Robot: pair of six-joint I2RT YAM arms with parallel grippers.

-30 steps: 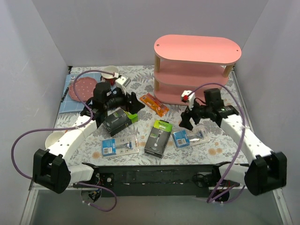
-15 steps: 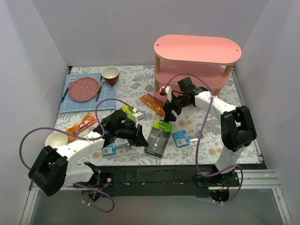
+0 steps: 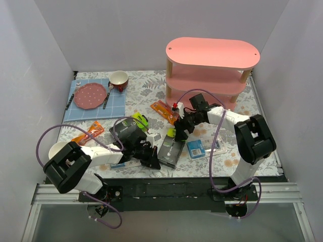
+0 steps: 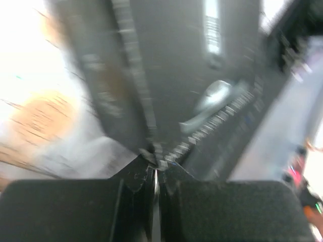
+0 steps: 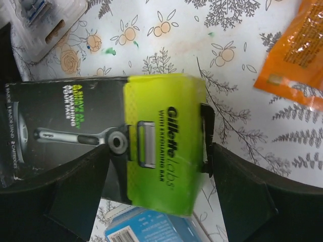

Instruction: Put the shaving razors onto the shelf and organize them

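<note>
A dark grey razor box [image 3: 169,151] with a lime-green end [image 5: 161,131] lies at the table's middle front. My right gripper [image 3: 179,133] [image 5: 160,151] stands open over that green end, one finger on each side. My left gripper [image 3: 153,159] [image 4: 155,169] is shut on nothing, its tips at the box's left edge; that view is blurred. A second box [image 3: 140,121] lies partly under the left arm. One blue-card blister pack [image 3: 201,147] [image 5: 146,227] lies right of the middle box, another [image 3: 118,162] under the left arm. The pink shelf [image 3: 212,53] stands at the back right.
Orange razor packets lie by the shelf foot [image 3: 165,111] [image 5: 298,55] and at the left [image 3: 88,133]. A blue mat with a pink plate [image 3: 91,94] and a cup [image 3: 119,79] is at the back left. A white bowl [image 3: 59,148] sits near the left arm.
My left gripper has shut and swung forward and right to the middle box's edge. My right gripper, still open, has come left and down over the box's green end.
</note>
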